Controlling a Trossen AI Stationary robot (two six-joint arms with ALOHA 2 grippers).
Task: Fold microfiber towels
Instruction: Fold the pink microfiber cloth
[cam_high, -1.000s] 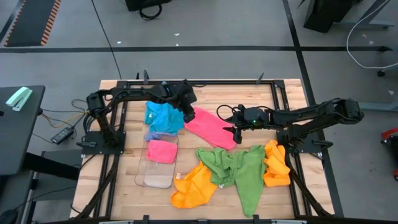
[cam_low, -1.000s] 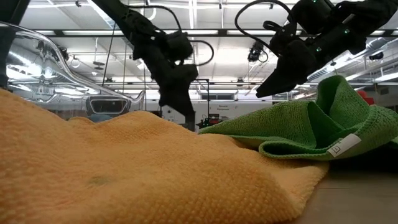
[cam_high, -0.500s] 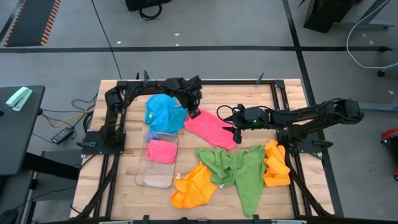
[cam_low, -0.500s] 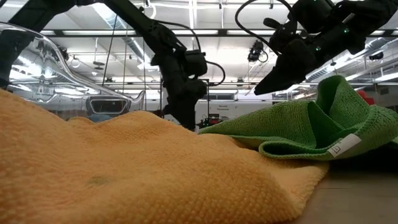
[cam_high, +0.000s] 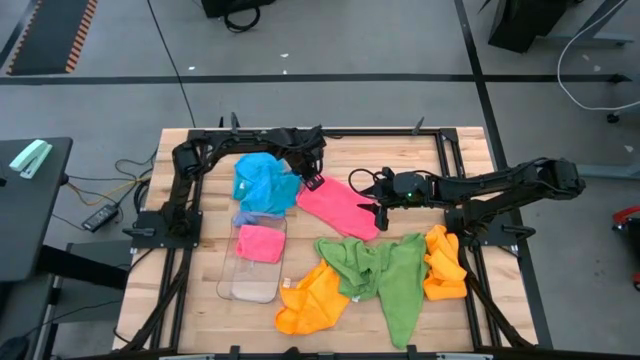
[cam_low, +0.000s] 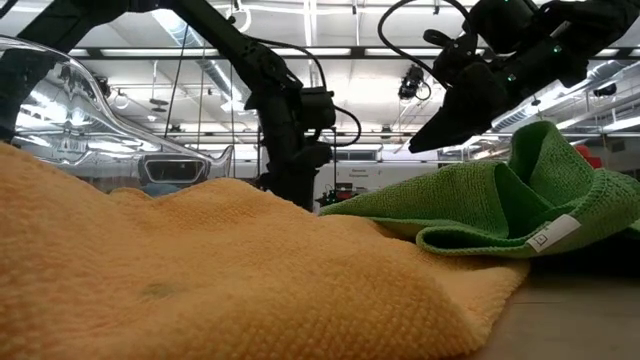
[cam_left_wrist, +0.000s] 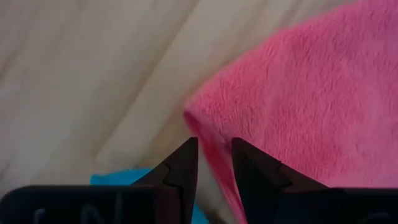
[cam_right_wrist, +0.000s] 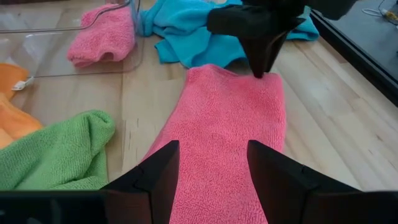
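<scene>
Lying flat mid-table, pink towel (cam_high: 338, 207), left gripper (cam_high: 312, 181) at its far-left corner with jaws narrow astride the edge, right gripper (cam_high: 377, 208) jaws wide over its right edge, blue towel (cam_high: 262, 184) just left.

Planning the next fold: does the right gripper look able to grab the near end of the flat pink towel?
Probably yes: the right gripper is open over the flat pink towel, with nothing between.

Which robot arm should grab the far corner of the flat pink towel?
Left, probably. The left tool is already right at that corner of the pink towel, fingers almost together around it. The right tool waits open at the other end.
</scene>
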